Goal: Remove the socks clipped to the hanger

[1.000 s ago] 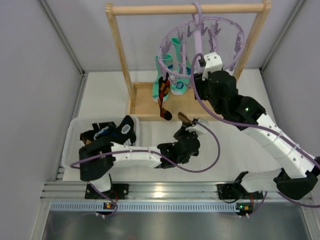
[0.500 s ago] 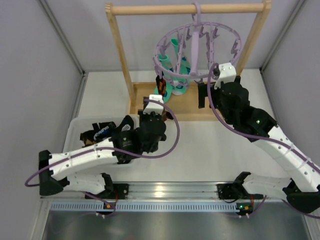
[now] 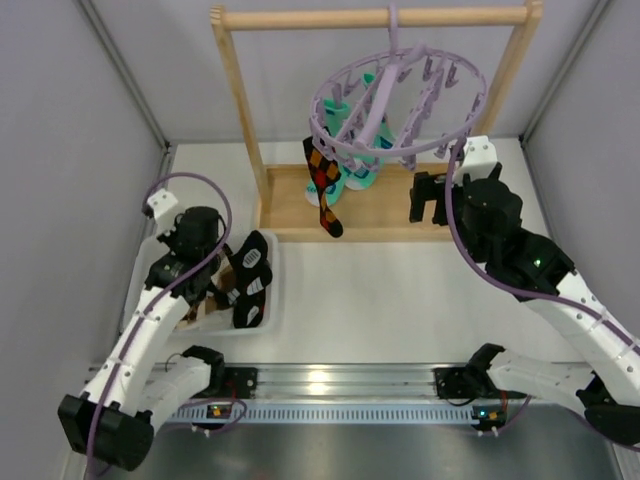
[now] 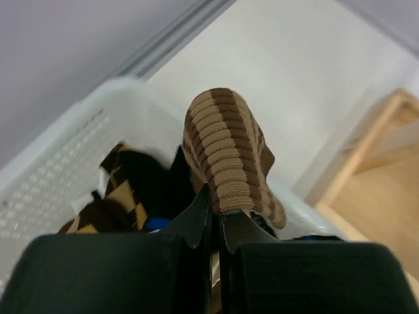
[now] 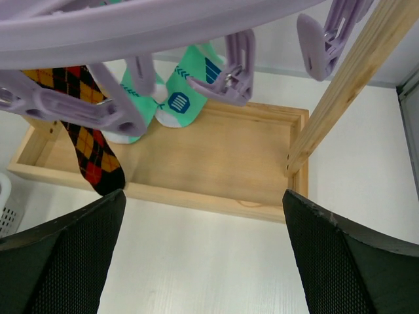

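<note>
Table middle: bare table (image 3: 400,290), open passage.
Under hanger (image 5: 131,26): pegs (image 5: 239,62), checked sock (image 3: 322,180) and green socks (image 3: 358,178) crowd the left; tray's (image 5: 249,163) right half open.
Sides: rack posts (image 3: 243,120) block.
Over basket (image 4: 52,183): left pincer (image 4: 216,209) with striped sock (image 4: 226,157) in the way.

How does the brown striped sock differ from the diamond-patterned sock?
The striped sock has brown and tan bands; the diamond sock has red, yellow and black checks. The striped sock is pinched in the left gripper over the white basket; the diamond sock hangs down from the lavender hanger. Both are patterned fabric socks.
</note>
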`<state>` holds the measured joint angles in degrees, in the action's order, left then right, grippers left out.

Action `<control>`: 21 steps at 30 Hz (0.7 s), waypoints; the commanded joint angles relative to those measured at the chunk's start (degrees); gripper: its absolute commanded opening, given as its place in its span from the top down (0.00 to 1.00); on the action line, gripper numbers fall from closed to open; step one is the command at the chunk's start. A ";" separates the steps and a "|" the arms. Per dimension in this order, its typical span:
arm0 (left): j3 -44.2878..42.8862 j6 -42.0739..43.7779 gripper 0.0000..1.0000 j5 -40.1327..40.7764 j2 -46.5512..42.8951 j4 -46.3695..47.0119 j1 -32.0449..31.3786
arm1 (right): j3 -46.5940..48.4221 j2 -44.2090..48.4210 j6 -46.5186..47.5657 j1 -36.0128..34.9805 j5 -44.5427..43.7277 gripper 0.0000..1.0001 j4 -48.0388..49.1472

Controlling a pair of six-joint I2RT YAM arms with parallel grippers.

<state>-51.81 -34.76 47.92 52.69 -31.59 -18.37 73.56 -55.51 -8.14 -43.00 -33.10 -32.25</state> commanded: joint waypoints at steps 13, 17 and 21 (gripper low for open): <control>24.74 -28.24 1.00 -12.15 -1.89 0.57 15.21 | -5.09 0.05 -2.23 0.99 3.83 0.01 5.36; 25.36 -28.97 0.99 -12.41 -3.90 0.31 15.21 | -5.79 0.57 -2.23 1.08 3.92 0.01 5.18; 22.29 -24.84 0.46 -13.81 -9.69 0.22 15.21 | -5.88 2.24 -2.40 1.52 4.01 0.01 4.65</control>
<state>-26.52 -60.38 35.64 46.76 -33.45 -3.46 67.88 -55.44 -9.69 -42.81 -29.65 -29.58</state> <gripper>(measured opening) 0.409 0.993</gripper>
